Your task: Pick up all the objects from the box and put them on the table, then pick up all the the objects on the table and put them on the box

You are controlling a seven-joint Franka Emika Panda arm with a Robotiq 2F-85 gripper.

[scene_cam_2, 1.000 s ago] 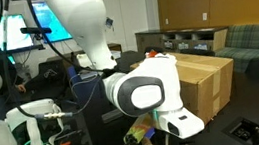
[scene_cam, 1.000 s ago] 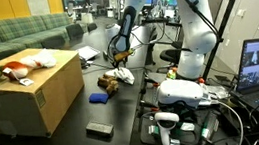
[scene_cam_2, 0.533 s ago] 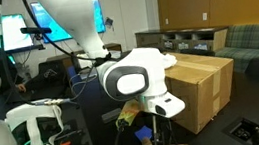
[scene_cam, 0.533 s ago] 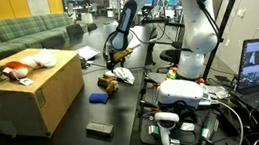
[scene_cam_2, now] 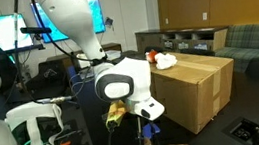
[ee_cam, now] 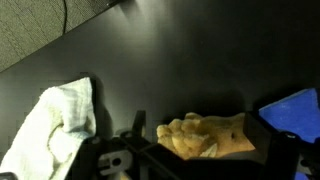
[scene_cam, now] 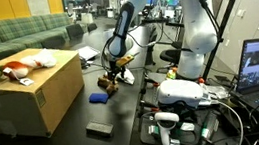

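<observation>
Tan plush toy (ee_cam: 205,135) on the black table (scene_cam: 78,140), lying between a white cloth (ee_cam: 55,125) and a blue object (ee_cam: 292,110), near the cardboard box (scene_cam: 31,90). The gripper (scene_cam: 116,72) hangs low over this cluster, with its jaws apart and one on each side of the toy, probably so that closing takes the toy alone. Other soft toys (scene_cam: 16,67) sit on the box top, which suggests the return-to-box phase. The cloth lies close enough to snag.
</observation>
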